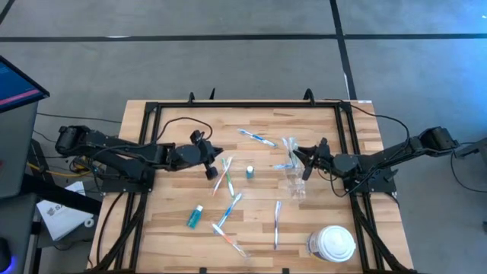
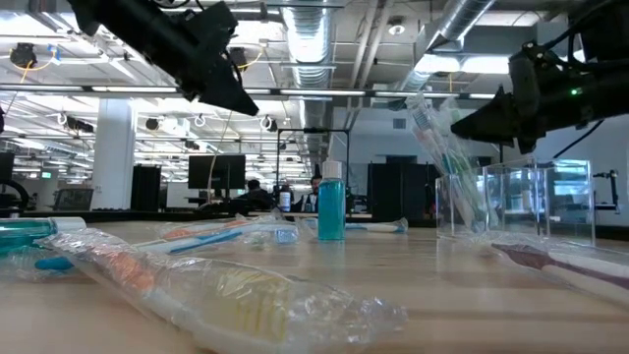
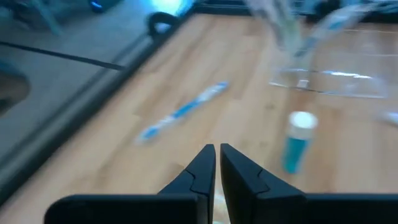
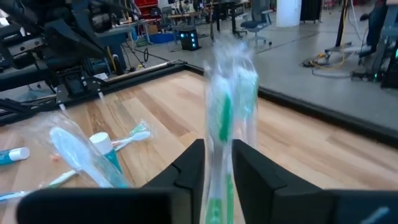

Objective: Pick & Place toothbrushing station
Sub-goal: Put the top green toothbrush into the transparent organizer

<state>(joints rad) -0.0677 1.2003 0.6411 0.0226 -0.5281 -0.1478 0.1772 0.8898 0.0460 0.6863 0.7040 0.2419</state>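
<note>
Right wrist view, green toothbrush (image 4: 225, 124) between pincer (image 4: 219, 163) fingers

Closed left gripper (image 3: 217, 163) above table; teal tube (image 3: 297, 142) upright, seemingly.

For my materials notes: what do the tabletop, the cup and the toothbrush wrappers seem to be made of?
Tabletop: pale wood planks, matte, with visible grain and seams.
Cup: clear, hard-looking plastic, probably; the room shows through its walls.
Wrappers, such as the wrapped toothbrush nearest the low camera: thin, crinkled, glossy transparent film.
</note>
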